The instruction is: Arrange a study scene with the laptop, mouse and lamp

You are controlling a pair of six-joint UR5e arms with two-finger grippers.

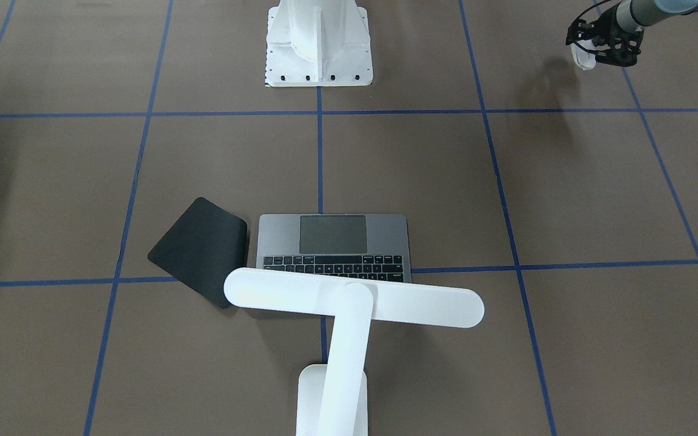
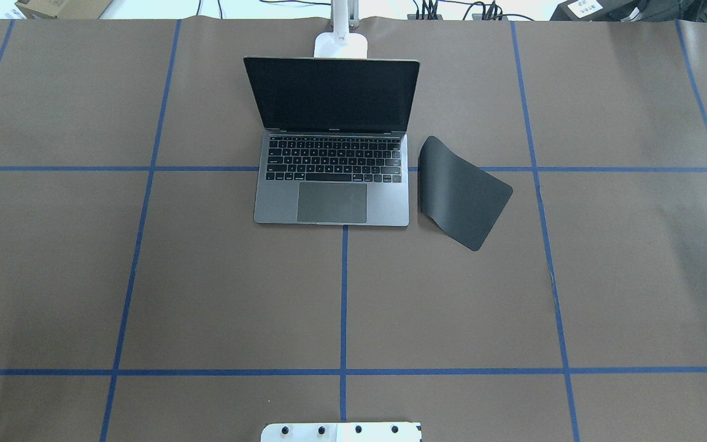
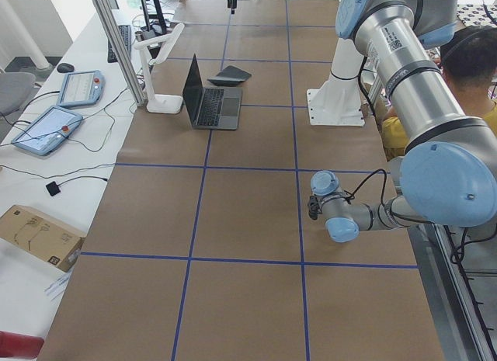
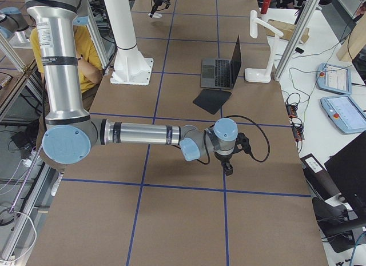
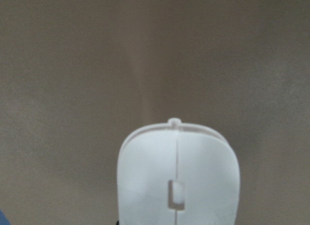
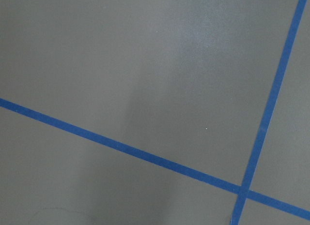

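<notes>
With left gripper (image 1: 591, 53) clamped on mouse (image 5: 178, 181), carry high over laptop (image 2: 335, 178), lower flat onto pad (image 2: 461, 190); right gripper (image 4: 228, 165) open and empty.

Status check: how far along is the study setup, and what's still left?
Done: the laptop sits open at centre, with the lamp standing behind its screen. In hand: the left gripper holds the mouse, far off on the robot's left. Left: bringing it over and setting it down, probably on the bare mouse pad beside the laptop.
</notes>
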